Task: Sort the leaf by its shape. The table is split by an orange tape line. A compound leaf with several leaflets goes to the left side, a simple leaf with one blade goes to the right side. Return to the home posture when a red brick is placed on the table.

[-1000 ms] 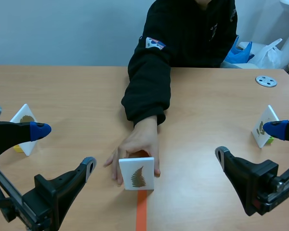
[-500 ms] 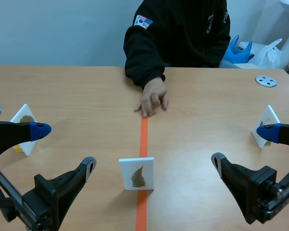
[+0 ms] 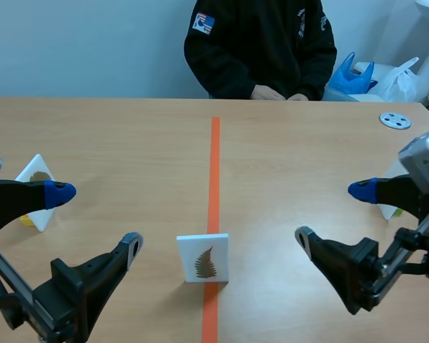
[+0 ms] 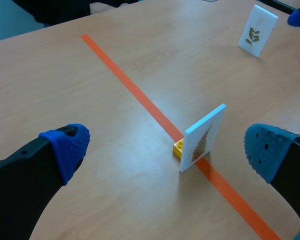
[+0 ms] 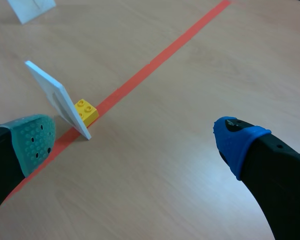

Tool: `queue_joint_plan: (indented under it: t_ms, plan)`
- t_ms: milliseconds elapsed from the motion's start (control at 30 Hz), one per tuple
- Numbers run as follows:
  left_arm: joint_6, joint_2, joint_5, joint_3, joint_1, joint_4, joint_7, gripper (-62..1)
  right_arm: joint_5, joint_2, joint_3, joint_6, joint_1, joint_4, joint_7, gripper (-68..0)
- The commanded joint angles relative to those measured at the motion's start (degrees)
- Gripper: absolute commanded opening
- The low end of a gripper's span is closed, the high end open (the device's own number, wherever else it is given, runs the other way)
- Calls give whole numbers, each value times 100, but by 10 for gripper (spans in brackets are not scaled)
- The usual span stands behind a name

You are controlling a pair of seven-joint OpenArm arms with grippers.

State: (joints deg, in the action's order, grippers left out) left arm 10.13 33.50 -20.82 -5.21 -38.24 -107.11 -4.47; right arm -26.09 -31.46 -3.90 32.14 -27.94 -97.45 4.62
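A white card with a brown fern leaf of many leaflets (image 3: 202,257) stands upright on the orange tape line (image 3: 214,179), near the table's front. A small yellow brick (image 4: 178,148) holds it up from behind. In the left wrist view the card (image 4: 203,137) stands ahead of my left gripper (image 4: 165,150), between the lines of its open fingers. My left gripper (image 3: 94,219) is open to the card's left. My right gripper (image 3: 332,214) is open to the card's right; from it I see the card's back (image 5: 57,99) and the brick (image 5: 86,111).
A second leaf card (image 3: 37,176) stands at the far left and a third (image 3: 392,187) at the far right, partly behind my right fingers. A person (image 3: 261,46) sits across the table, hands at its far edge. A grey disc (image 3: 395,120) lies at the back right.
The person's hand let go of the fern card and drew back to the table's far edge. My right gripper has shifted left and upward. The left arm has not moved.
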Motion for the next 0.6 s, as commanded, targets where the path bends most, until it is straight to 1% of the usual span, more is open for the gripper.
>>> queue_joint_plan:
  t_ms: [0, 200, 300, 433, 500, 567]
  plan:
    - [11, 2, -37, 42, 17, -57, -63, 14, 0, -59, -142, 72, 219, 68, 136, 4]
    - [11, 2, -37, 42, 17, -57, -68, 14, 573, -57, -1021, 72, 872, 623, 485, 4]
    - [11, 2, -37, 42, 17, -57, -68, 14, 852, -24, -1471, 61, 1233, 975, 776, 4]
    - [9, 2, -37, 42, 17, -57, -90, 14, 1268, 225, -1954, 31, 1707, 1576, 1045, 4]
    - [9, 2, -37, 42, 17, -57, -105, 14, 1416, 389, -2181, 22, 1947, 1937, 1196, 4]
    - [9, 0, -37, 42, 17, -57, -107, 14, 1467, 564, -2406, 4, 2177, 2297, 1331, 4]
